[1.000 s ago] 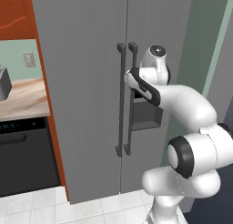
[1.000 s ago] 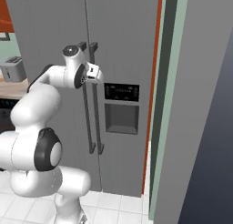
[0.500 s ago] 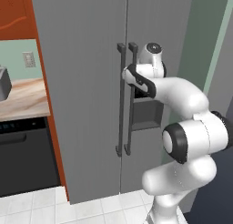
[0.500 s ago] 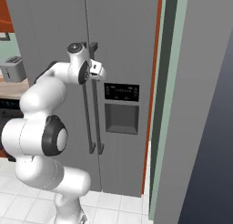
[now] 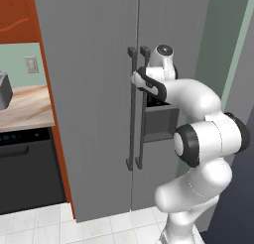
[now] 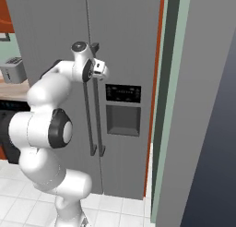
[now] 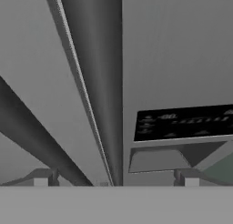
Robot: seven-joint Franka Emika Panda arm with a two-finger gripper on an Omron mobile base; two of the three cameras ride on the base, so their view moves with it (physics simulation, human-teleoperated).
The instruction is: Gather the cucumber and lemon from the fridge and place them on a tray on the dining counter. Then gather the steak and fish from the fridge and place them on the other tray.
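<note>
The grey two-door fridge (image 5: 89,89) stands shut, so the cucumber, lemon, steak and fish are hidden, and the trays are out of view. Two dark vertical handles (image 5: 132,109) run side by side where the doors meet. My gripper (image 5: 136,78) is open at the upper part of these handles, right in front of them. In the hand view a handle (image 7: 98,82) runs up between the fingertips (image 7: 42,179), with my gripper (image 7: 113,181) open around it and nothing gripped. From the right, my gripper (image 6: 103,72) sits against the handles (image 6: 95,115), above the dispenser panel (image 6: 123,93).
A wooden counter (image 5: 25,106) with a grey toaster (image 6: 12,68) lies left of the fridge, over a dark appliance front (image 5: 25,163). An orange-red panel (image 5: 53,114) flanks the fridge. A pale green wall (image 6: 203,110) stands close on the right.
The hand has moved left and slightly up, closing in on the fridge handles. The elbow has risen higher. The jaws stayed open.
</note>
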